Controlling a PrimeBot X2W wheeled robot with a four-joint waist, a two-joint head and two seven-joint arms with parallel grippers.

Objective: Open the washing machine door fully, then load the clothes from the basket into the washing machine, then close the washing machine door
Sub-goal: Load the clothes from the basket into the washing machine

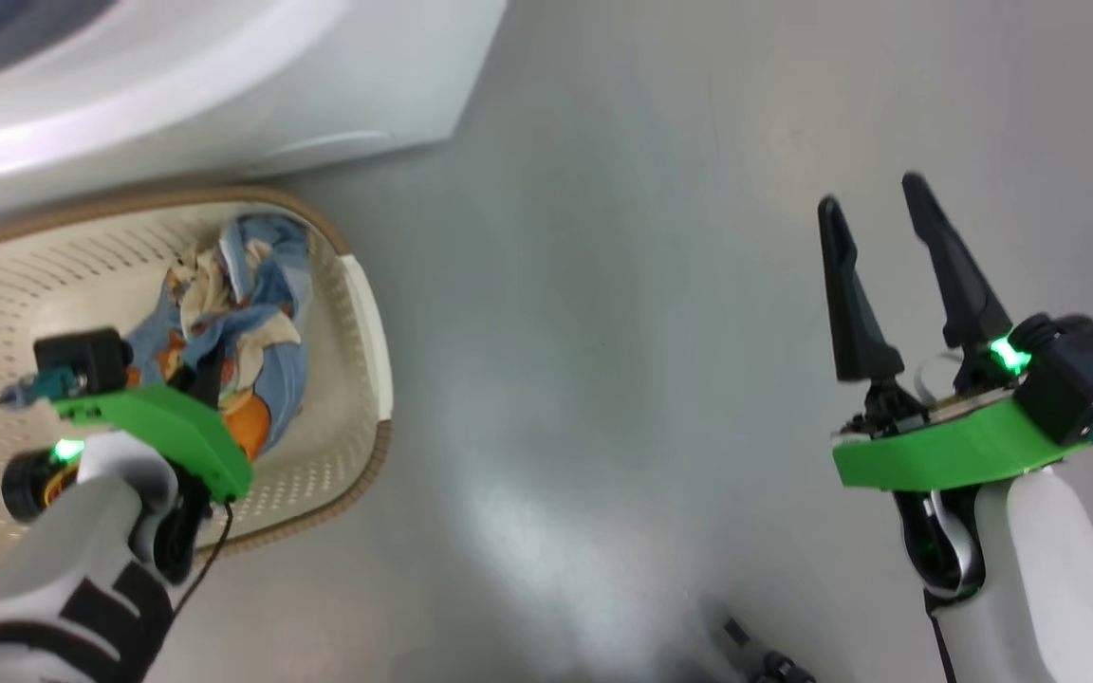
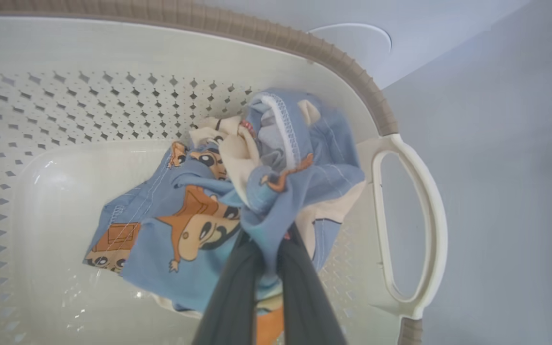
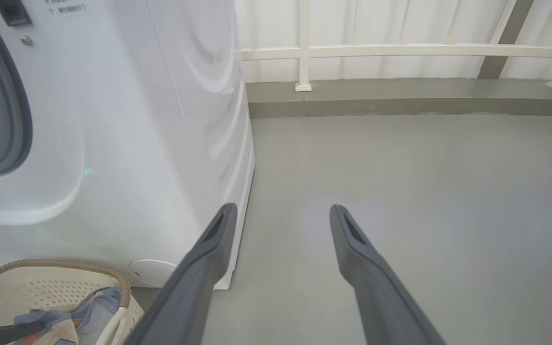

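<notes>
The cream basket (image 1: 361, 313) with a brown rim stands on the floor against the white washing machine (image 1: 224, 85). Inside it lie the clothes (image 1: 252, 323), light-blue fabric with orange cartoon bears. My left gripper (image 2: 269, 249) reaches down into the basket and is shut on a fold of the clothes (image 2: 199, 211). The basket's handle (image 2: 424, 206) shows to the right of the cloth. My right gripper (image 1: 874, 228) hangs open over bare floor at the right, holding nothing. In the right wrist view the washing machine (image 3: 127, 120) shows its grey seal (image 3: 15, 120) at the left edge. The door is out of view.
Grey floor (image 1: 622, 332) spreads to the right of the machine and the basket. A low kerb with a white railing (image 3: 400, 50) closes the far side. A small dark object (image 1: 765, 659) lies at the bottom edge of the head view.
</notes>
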